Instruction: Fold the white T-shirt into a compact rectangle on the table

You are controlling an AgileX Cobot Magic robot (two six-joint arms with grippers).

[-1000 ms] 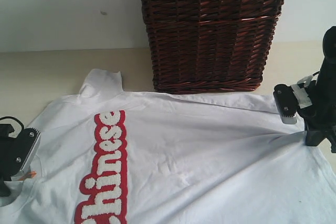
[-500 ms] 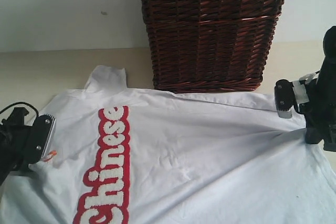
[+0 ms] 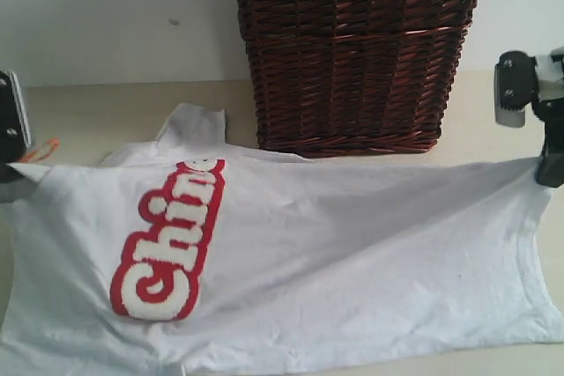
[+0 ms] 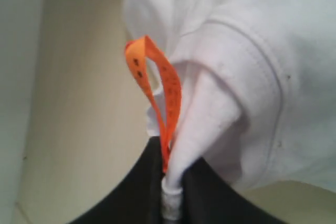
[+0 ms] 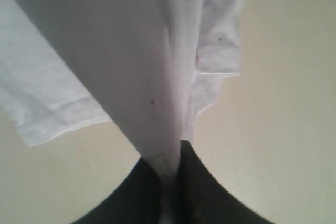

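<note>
The table (image 3: 115,116), pale cream, is seen running across the ext. view to a white wall (image 3: 106,15) at the back. Most of it is covered by the white T-shirt (image 3: 352,253), which is stretched wide btw. the two grippers. Its upper edge is held taut and raised off the table, just in front of the basket. The lower part is draped down, w/ the bottom edge resting on the table at the front. A sleeve (image 3: 196,125) is seen poking up behind the taut edge, just left of the basket.

A dark wicker basket (image 3: 352,50) is stood at back centre. Whether the shirt touches it can't be told.

Red-outlined lettering (image 3: 167,244) is shown tilted on the shirt's left part. Only "Chin" can be read; the rest is lost over the top edge.

The left gripper (image 3: 11,163) is placed at the left edge of the ext. view. In the left wrist view its jaws are seen clamped tight on a pinch of collar cloth. The right gripper (image 3: 545,160) is placed at the right edge. In the right wrist view its jaws are pressed together on a bunched fold of the shirt, w/ cloth fanning away from them.

The orange tag (image 4: 157,87), a small loop, is caught in the left jaws alongside the collar cloth.
</note>
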